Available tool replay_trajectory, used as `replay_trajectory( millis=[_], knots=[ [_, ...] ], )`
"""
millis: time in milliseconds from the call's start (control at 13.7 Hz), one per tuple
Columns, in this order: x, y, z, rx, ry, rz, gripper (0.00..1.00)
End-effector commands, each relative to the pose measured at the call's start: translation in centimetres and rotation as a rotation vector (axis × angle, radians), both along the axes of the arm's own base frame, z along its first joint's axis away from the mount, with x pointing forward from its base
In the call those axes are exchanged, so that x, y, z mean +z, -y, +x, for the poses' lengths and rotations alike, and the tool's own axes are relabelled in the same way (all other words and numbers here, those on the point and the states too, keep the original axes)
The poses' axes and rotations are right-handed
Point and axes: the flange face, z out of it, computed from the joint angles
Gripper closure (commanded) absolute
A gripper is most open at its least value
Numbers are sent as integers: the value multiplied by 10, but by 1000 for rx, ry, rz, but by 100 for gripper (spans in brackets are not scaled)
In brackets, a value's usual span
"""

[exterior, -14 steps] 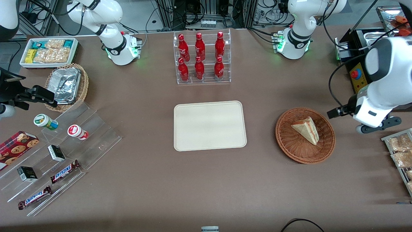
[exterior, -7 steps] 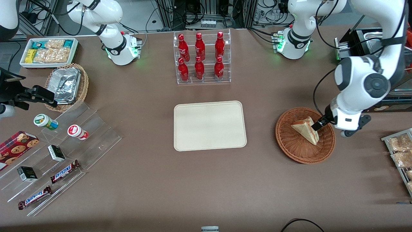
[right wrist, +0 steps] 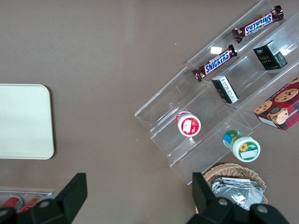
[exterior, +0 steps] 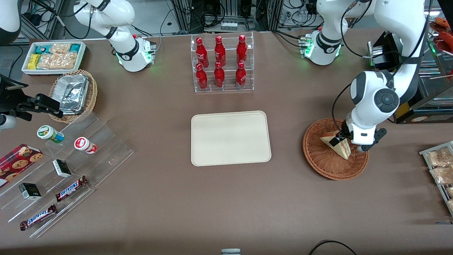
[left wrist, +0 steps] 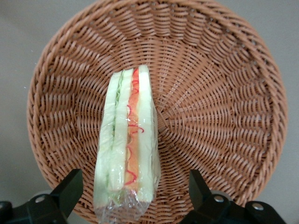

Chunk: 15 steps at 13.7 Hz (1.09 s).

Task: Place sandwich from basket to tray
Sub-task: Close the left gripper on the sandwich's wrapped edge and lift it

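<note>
The arm's wrist hides part of the sandwich [exterior: 341, 148] in the basket [exterior: 320, 159]. The pincer [left wrist: 133, 196] hangs above it, fingers [left wrist: 70, 189] spread, released.

End effector [exterior: 335, 139] hides part of sandwich [exterior: 340, 148]; basket [left wrist: 224, 70] rim cropped.

This was a robotics lab dressed up as a mock snack shop. White robot arm bases [exterior: 134, 53] stood bolted to a brown table [exterior: 226, 205], with cables and metal framing [exterior: 226, 12] along its twelve o'clock edge. Around a cream tray [exterior: 230, 138] sat shop goods: a clear rack of red bottles [exterior: 222, 63] at twelve o'clock, a white bin of snack packets [exterior: 53, 56] at ten, and stepped acrylic shelves [exterior: 106, 156] with Snickers bars [exterior: 70, 188] at eight. At three o'clock, the gripper [exterior: 336, 139] hung above the wicker basket [exterior: 325, 166], its fingers apart over the wrapped sandwich [exterior: 342, 149].
</note>
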Motion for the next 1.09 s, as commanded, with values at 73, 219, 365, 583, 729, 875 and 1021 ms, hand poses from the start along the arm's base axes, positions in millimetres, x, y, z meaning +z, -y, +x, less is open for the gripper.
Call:
replay_trajectory(
  millis=[73,219,365,583,729,875,1021],
  knots=[
    [-19,-2,-5,20,-6,7,0],
    [-20,-6,-4,29,-6,7,6],
    [-20,-6,-3,31,-6,7,84],
    [-13,-8,-2,30,-3,8,100],
    [3,-8,0,24,-22,13,100],
    [33,-8,6,15,-66,23,100],
    [74,1,18,5,-120,35,100]
  ],
)
